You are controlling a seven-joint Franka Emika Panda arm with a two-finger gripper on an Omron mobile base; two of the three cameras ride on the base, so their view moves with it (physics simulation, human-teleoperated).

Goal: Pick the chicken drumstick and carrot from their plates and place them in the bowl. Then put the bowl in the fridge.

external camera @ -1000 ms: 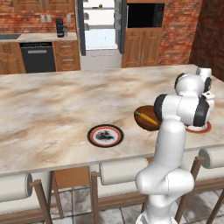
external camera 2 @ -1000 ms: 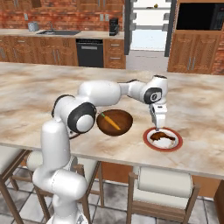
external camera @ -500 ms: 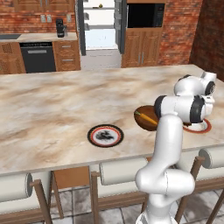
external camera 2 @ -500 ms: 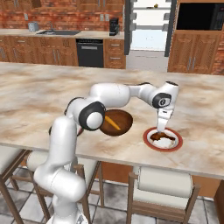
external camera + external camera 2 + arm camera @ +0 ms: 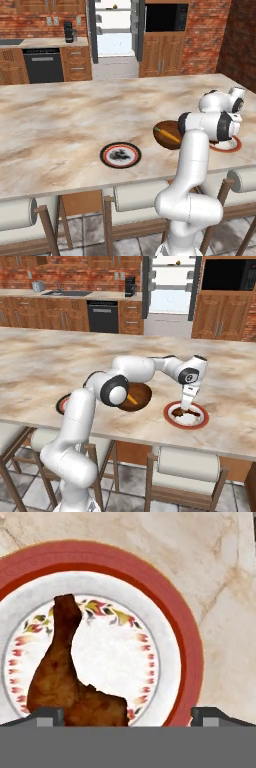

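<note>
Under the claw: the claw (image 5: 186, 406) hangs just above the chicken drumstick (image 5: 67, 682), fingers pointing down, tips spread wide with nothing between them.
Drumstick: brown, lying on the white plate (image 5: 185, 642) with the red rim; its fat end sits between the two tips in the hand view, nearer one tip than the other, and its thin bone end points away from the claw.
How to take it, as I judge: shift a little so the fat end is centred between the tips, come straight down until they straddle the meat, and close there, not on the thin bone, where it might pivot. Stop short of the plate so it is not scraped or pushed.
Beside the claw, toward the arm's base: the bowl (image 5: 142, 397), brown and deep, near the plate but apart from it; the carrot (image 5: 168, 135) already lies inside.
Further out past the bowl: the patterned plate (image 5: 120, 154), with nothing on it.
Far across the room: the fridge (image 5: 172, 285), door open, white inside, waiting for the bowl.
</note>
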